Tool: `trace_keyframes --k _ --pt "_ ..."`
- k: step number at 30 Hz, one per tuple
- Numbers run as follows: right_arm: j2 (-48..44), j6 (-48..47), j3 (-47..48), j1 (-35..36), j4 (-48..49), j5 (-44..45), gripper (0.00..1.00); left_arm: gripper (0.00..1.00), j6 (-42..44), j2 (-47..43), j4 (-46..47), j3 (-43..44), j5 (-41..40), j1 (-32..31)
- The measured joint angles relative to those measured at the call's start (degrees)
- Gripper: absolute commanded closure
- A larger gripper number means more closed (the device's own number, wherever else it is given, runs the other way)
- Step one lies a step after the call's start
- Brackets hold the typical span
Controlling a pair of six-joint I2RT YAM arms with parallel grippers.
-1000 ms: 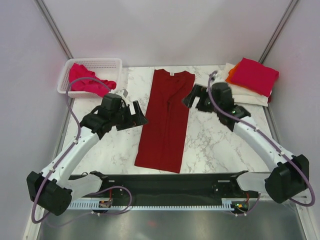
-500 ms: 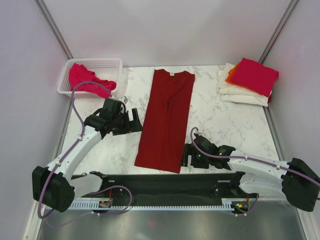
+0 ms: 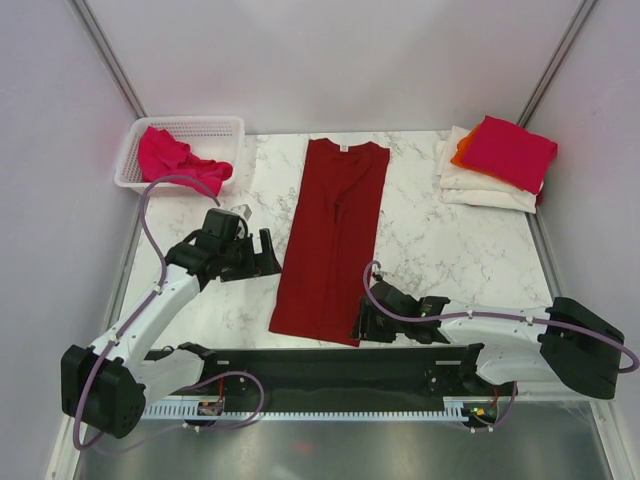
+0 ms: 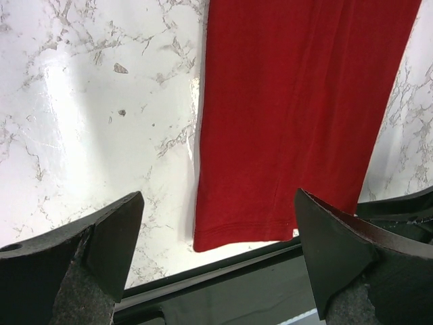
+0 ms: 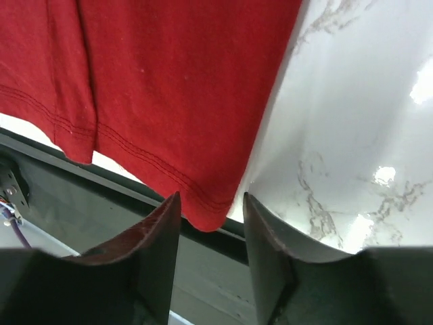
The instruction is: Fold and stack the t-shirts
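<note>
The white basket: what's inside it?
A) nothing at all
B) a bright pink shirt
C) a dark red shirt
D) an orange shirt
B: a crumpled bright pink t-shirt lies bunched in the white mesh basket at the far left corner of the table.

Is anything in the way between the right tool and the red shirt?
No, nothing visible is. The right tool is at the near corner of the dark red shirt. The hem corner shows between its fingers, with only bare marble table beside it.
</note>
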Motion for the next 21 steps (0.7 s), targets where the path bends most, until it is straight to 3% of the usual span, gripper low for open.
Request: trace_keyframes --k 2,3,5,9,14,21 --pt "0.63 0.17 -0.28 0.11 1.38 0.31 0.69 0.00 0.00 0.00 0.04 -0.07 -0.02 0.00" --pt "0.96 0.48 -0.72 0.11 2.27 0.37 0.84 0.00 -0.02 -0.02 0.04 -0.09 0.00 0.00" --pt "1.22 0.66 -1.70 0.17 3.63 1.07 0.98 0.00 -0.02 -0.07 0.13 -0.22 0.13 0.00" --pt "0.17 1.40 -2.78 0.28 4.55 2.34 1.00 0.01 -0.13 -0.66 0.57 -1.31 0.87 0.11" --pt "-7.45 1.77 -4.59 0.46 -3.26 7.67 1.00 0.01 -0.22 -4.42 0.74 -4.33 1.53 -0.96" --pt "-15.04 3.04 -6.05 0.46 -13.35 13.31 1.00 0.01 -0.42 -6.54 1.57 -9.20 1.73 -11.96"
